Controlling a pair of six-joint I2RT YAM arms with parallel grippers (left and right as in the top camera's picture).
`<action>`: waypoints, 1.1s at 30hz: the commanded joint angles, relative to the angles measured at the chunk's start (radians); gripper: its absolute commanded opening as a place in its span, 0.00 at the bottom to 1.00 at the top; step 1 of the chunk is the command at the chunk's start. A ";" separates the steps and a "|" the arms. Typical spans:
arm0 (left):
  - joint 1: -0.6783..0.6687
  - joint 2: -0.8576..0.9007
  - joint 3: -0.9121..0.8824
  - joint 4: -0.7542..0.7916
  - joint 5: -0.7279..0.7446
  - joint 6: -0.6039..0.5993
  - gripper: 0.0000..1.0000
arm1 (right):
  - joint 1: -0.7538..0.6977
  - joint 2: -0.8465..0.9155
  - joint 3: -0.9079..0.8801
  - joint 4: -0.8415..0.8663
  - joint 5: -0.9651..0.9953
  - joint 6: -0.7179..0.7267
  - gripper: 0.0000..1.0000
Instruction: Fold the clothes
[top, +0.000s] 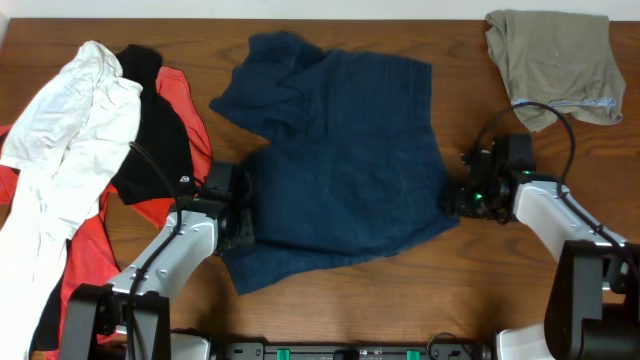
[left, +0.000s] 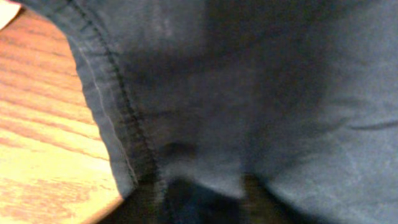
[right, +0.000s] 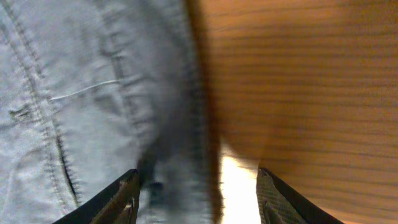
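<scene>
Overhead, the limp navy shorts (top: 340, 170) lay spread on the table (top: 460, 300), your left gripper (top: 232, 205) and right gripper (top: 472, 195) at their side edges; left wrist: jaws hidden under cloth, cannot tell; right wrist: jaws apart astride the stitched hem (right: 180, 93), not holding it.

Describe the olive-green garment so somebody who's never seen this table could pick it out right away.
On the wooden table, look to the far right corner. A crumpled olive-khaki garment lies there alone, apart from the big navy shorts in the middle. It is the only greenish piece, edged with a pale hem; the pile at the left is white, black and coral.
</scene>
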 joint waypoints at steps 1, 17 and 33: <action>0.005 0.007 0.032 0.001 -0.021 -0.007 0.68 | 0.048 0.006 0.002 -0.012 -0.003 0.066 0.57; 0.005 0.003 0.261 -0.092 -0.021 0.161 0.98 | -0.014 -0.062 0.003 -0.347 0.275 0.268 0.01; -0.002 0.142 0.470 0.204 0.285 0.291 0.98 | -0.175 -0.394 0.003 -0.392 0.038 0.118 0.71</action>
